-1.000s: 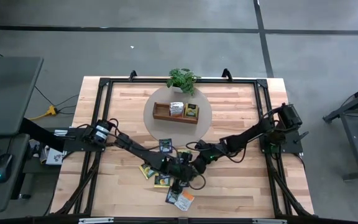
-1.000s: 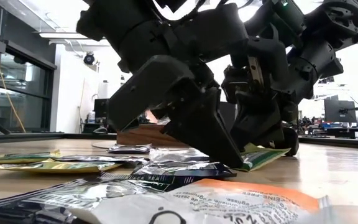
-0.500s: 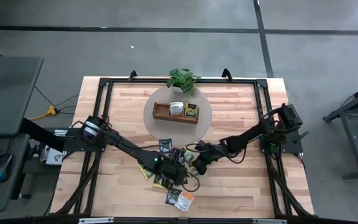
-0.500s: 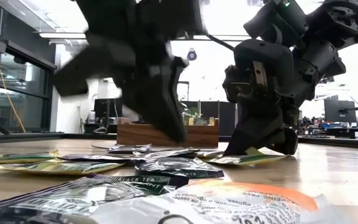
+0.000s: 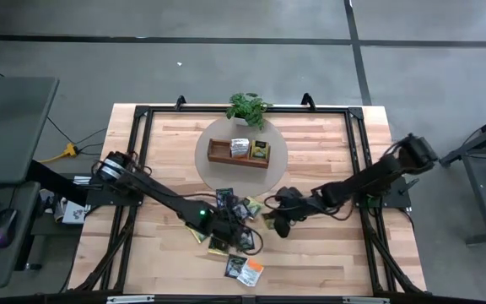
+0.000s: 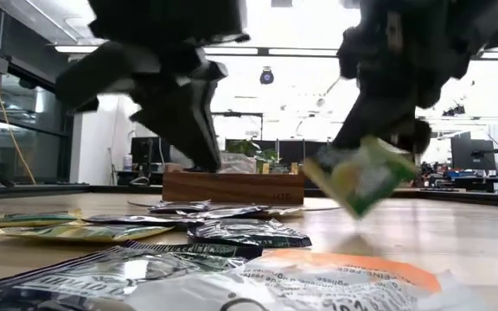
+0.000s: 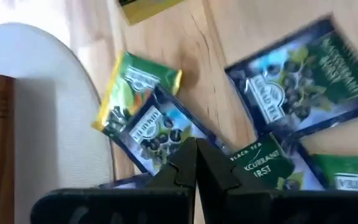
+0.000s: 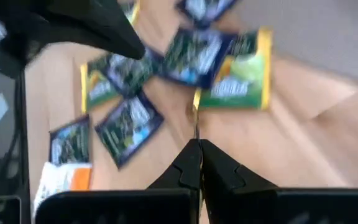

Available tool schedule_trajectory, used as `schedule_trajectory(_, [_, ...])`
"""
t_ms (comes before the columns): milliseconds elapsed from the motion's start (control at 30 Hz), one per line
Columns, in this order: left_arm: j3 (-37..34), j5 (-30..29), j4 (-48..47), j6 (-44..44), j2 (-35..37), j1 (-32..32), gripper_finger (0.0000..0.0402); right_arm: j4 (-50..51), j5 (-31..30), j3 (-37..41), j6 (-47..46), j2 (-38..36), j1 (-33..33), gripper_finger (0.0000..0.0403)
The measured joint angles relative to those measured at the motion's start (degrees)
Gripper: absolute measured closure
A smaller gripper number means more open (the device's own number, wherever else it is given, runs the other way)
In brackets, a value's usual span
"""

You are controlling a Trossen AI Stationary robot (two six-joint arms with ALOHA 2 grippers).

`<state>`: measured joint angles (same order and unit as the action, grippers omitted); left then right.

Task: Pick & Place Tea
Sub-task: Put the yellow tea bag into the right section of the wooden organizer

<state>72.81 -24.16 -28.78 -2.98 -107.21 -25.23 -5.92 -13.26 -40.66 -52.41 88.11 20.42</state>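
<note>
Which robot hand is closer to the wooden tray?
Left. The left gripper hangs shut over the sachet pile just in front of the wooden tray. The right gripper, shut on a yellow-green sachet, is farther off to the side.

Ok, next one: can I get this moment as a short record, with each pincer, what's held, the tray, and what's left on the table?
left pincer: shut, empty, low over the loose sachets
right pincer: shut on the green sachet, which hangs tilted, clear of the table
loose sachets: several, clustered in front of the tray
tray: two sachets inside, one end compartment bare
plant: behind the tray
</note>
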Motion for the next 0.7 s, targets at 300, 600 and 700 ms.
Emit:
schedule_trajectory(300, [-25.10, 1.27, 26.15, -7.66, 18.09, 0.07, 0.0401, 5.68, -21.61, -0.04, 13.65, -13.01, 1.73, 0.0403])
schedule_trajectory(600, [-48.02, 4.69, 58.20, -6.87, 31.69, 0.07, 0.0401, -8.48, -22.55, -0.09, 41.47, -13.87, -10.76, 0.0403])
schedule_trajectory(700, [-53.17, 5.59, 69.65, -4.21, 32.56, 0.11, 0.0401, -11.63, -14.21, -0.11, 45.48, -12.36, -17.51, 0.0403])
